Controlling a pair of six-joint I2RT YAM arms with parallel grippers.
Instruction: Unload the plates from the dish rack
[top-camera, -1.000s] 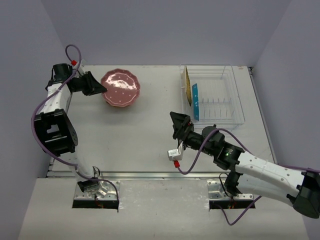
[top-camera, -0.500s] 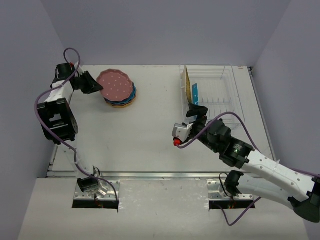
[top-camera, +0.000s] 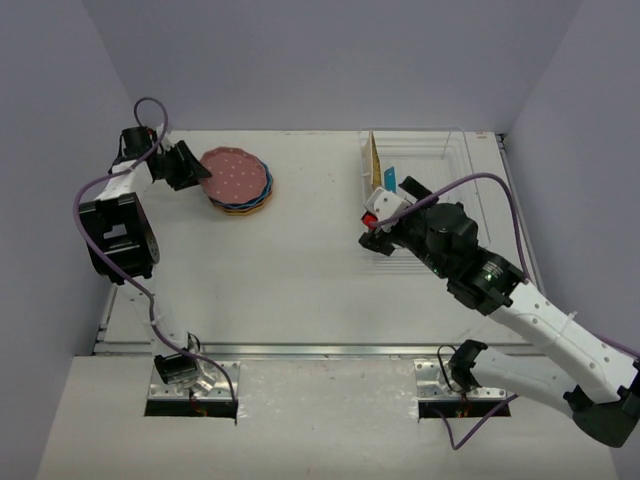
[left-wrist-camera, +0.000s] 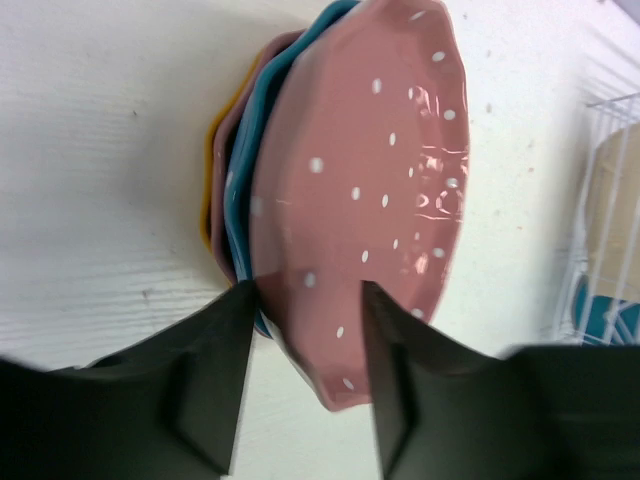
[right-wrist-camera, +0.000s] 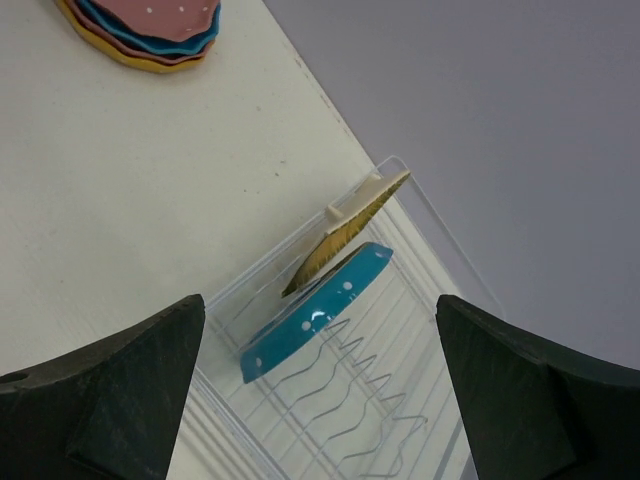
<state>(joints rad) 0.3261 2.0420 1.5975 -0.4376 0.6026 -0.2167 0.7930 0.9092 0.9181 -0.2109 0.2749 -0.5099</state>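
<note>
Straddles the rim of the top pink plate with the left gripper, one dark finger on each side and the jaws partway apart; cannot tell whether the pads press on the rim or stand just clear of it. Counts four plates in the stack at that gripper, lying flat at the far left of the counter: the pink one uppermost, a stacked teal plate next, a second pink plate showing only as a thin rim below that, and a bottom yellow plate on the counter. Holds the right gripper spread wide, with nothing between its two fingers, over the near left corner of the dish rack. Finds one rack only, clear-walled, at the far right of the counter, well apart from the stack. Counts two plates inside it, both on edge and tilted at its left end: a standing yellow plate leaning at the end wall, and a standing teal plate just beside it on the inner side, next to the thin wire dividers. Cannot tell whether those two touch. Makes six plates in all: two pink, two teal, two yellow; four out on the counter, two in the rack.
</note>
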